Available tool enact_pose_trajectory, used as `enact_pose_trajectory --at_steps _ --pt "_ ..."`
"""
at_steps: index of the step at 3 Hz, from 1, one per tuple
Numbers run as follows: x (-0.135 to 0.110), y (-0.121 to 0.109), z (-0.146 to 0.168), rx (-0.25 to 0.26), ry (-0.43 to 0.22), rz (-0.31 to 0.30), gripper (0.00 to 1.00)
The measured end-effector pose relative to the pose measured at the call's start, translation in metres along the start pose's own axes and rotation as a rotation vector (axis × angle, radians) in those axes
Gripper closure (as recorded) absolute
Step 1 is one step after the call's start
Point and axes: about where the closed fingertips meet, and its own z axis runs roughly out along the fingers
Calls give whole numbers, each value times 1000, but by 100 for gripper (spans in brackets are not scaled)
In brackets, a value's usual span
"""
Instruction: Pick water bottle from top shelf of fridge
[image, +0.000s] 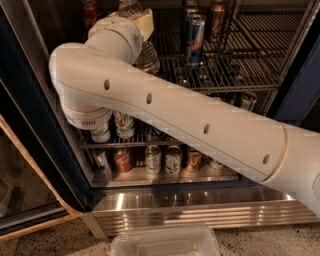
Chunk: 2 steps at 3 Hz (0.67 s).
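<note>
Fridge: dark blue-black frame with wire racks inside; it fills most of the view.
Arm: white, it crosses the fridge front from lower right to upper left and hides much of the middle racks.
Floor: speckled, in front of the fridge.
Glass door: stands open at the fridge's left side.
Base panel: ribbed steel along the fridge's foot.
Top shelf: silver wire rack in the fridge's upper part.
Clear tub: on the floor just before the fridge's base.
Water bottle: upright at the left of the fridge's top shelf, its middle hidden by the gripper.
Gripper: at the fridge's upper left, against the bottle's upper part; it clasps the bottle.
Blue-silver can: on the same shelf, nearer the fridge's middle, apart from the bottle.
Small cans: in a row on the fridge's lowest rack.
</note>
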Motion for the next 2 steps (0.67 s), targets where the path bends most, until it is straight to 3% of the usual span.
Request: enact_pose_trajectory --at_steps 2 --pt "3 -9 -69 108 41 49 100"
